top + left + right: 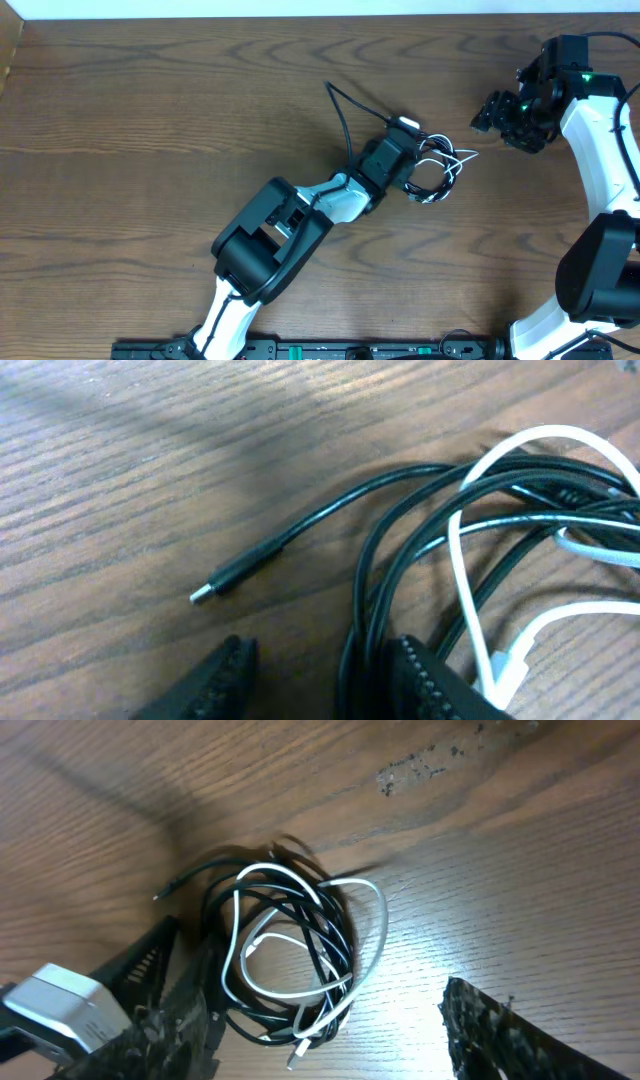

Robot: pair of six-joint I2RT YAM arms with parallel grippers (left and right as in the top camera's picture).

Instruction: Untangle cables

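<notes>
The cables (437,168) lie as one tangle of thin black and white cords at the table's middle. One black strand (342,108) trails out to the upper left. My left gripper (402,148) is at the tangle's left edge. In the left wrist view its jaws (320,680) are open, with black strands (365,650) running between them against the right finger. A black plug end (203,594) lies free on the wood. My right gripper (488,110) is open and empty, off to the tangle's upper right. In the right wrist view its jaws (300,1010) frame the tangle (290,950).
The wood table (150,130) stretches to the left and back. The left arm (280,230) lies diagonally from the front edge to the middle. The right arm (600,170) stands along the right edge. The left gripper's white camera box (60,1005) shows in the right wrist view.
</notes>
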